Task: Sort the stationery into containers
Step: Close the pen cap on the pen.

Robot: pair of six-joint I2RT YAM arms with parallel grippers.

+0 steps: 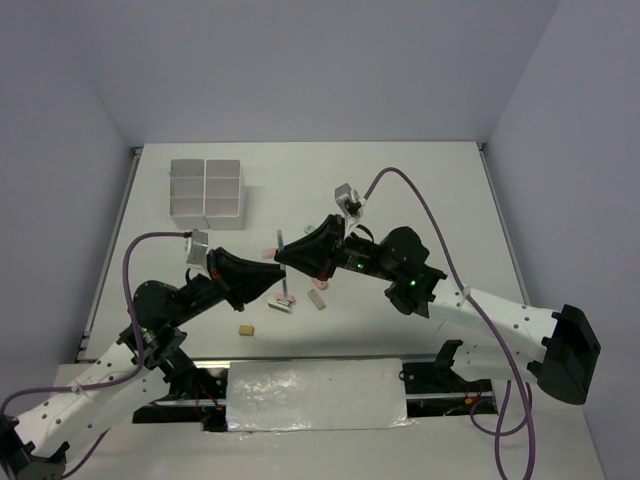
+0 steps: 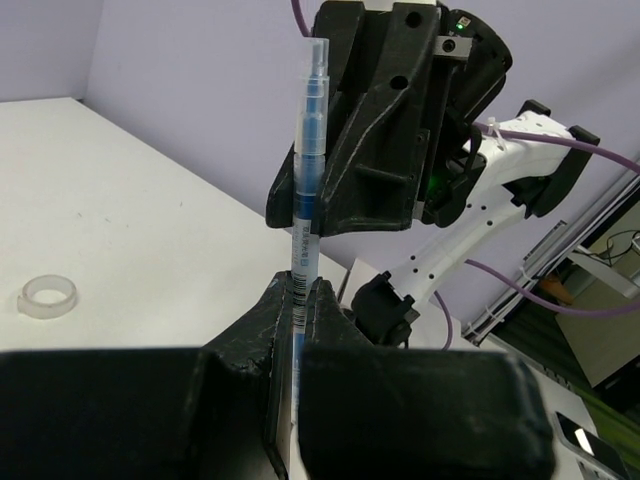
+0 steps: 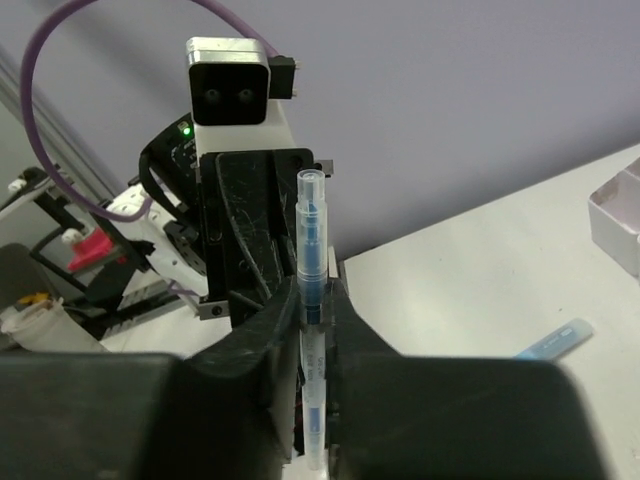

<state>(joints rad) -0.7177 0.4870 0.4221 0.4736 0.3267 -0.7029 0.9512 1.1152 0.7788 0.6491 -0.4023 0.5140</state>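
Note:
A thin blue and clear pen (image 1: 283,262) stands upright above the middle of the table, held between both grippers. My left gripper (image 1: 274,274) is shut on its lower part; in the left wrist view its fingertips (image 2: 318,300) clamp the pen (image 2: 306,170). My right gripper (image 1: 291,255) faces it and is shut on the same pen; in the right wrist view the pen (image 3: 311,250) stands between its fingers (image 3: 345,305). The white six-compartment box (image 1: 206,190) sits at the far left, away from both grippers.
Below the grippers lie a tan block (image 1: 246,328), a small stapler-like piece (image 1: 280,305), a pale eraser (image 1: 318,296) and a pink one (image 1: 268,250). A clear tape ring (image 2: 47,297) lies on the table. A blue item (image 3: 555,340) lies near the box corner (image 3: 620,215).

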